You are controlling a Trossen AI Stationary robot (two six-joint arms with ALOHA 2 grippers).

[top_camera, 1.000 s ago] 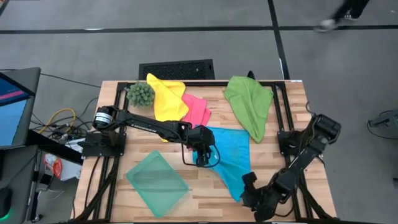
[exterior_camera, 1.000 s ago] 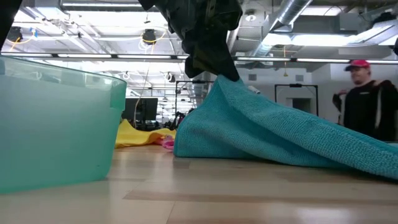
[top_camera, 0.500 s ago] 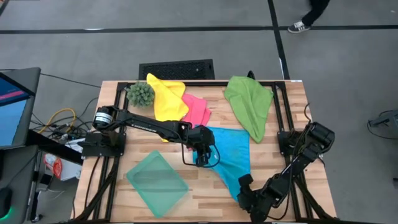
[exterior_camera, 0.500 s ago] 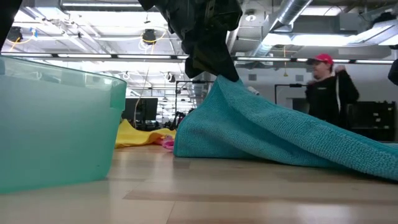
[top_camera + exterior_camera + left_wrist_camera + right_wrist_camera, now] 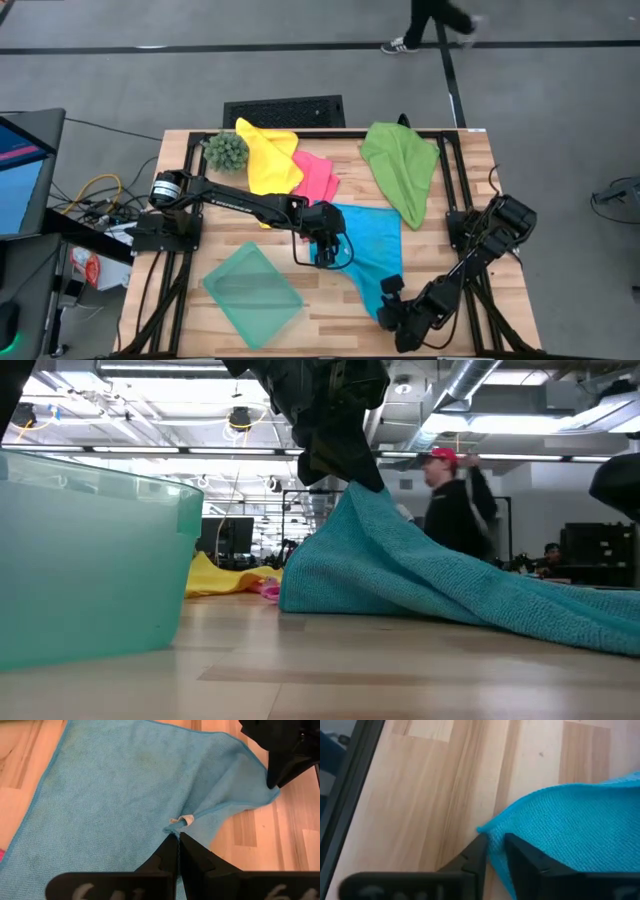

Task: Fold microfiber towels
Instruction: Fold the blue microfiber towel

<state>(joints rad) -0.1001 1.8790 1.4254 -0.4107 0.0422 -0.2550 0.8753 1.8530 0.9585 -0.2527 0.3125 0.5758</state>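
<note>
Two grippers on blue towel (image 5: 368, 250) | left gripper (image 5: 177, 851) stays pinched on raised edge | right gripper (image 5: 495, 851) has advanced, narrowing onto near corner | fold can begin

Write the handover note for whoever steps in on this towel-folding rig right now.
Left gripper: jaws shut on the blue towel, lifting its edge mid-table.
Right gripper: jaws around the blue towel's near corner, at the table's front right; a firm grip is not clear.
Yellow towel, pink towel and green towel lie crumpled along the far side.
Done: no towel folded.
Left: secure the corner, fold the blue towel, then the other three.
</note>
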